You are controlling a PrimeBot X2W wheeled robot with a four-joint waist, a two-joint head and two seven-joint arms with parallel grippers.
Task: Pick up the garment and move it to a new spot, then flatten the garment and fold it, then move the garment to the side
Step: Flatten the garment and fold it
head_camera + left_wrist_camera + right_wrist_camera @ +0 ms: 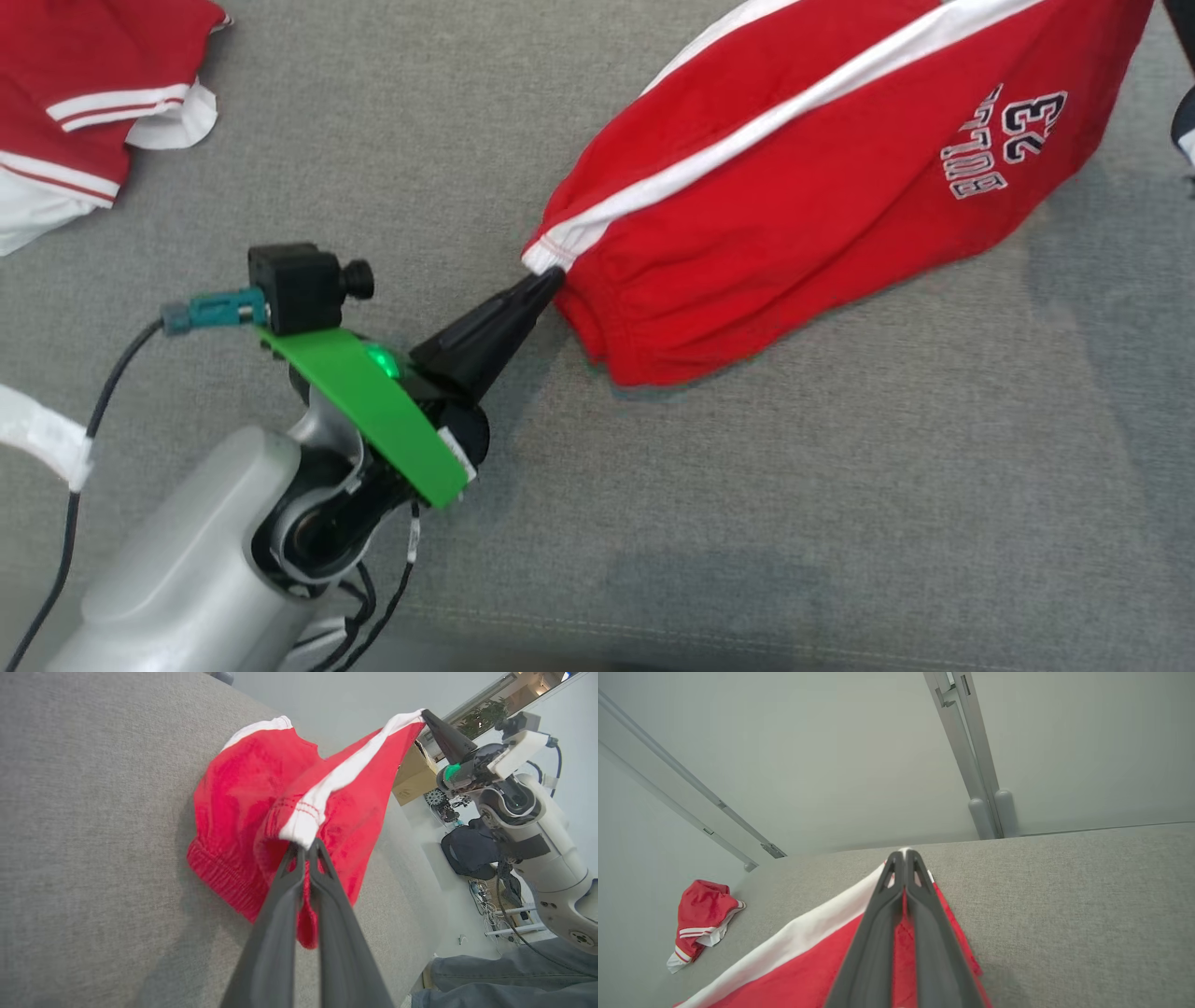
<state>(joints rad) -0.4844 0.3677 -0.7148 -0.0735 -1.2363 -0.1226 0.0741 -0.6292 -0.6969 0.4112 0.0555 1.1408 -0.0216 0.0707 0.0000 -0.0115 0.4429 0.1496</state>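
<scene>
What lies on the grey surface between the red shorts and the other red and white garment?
Nothing: in the head view, bare grey surface separates the red shorts from the other garment.

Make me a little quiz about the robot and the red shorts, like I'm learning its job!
1. True or false: the left tool is shut on the red shorts.
2. Which number is printed on the shorts? A: 7. B: 23. C: 45.
3. Fill in: the long stripe on the shorts is ___.
Key: 1 true; 2 B; 3 white.
</scene>
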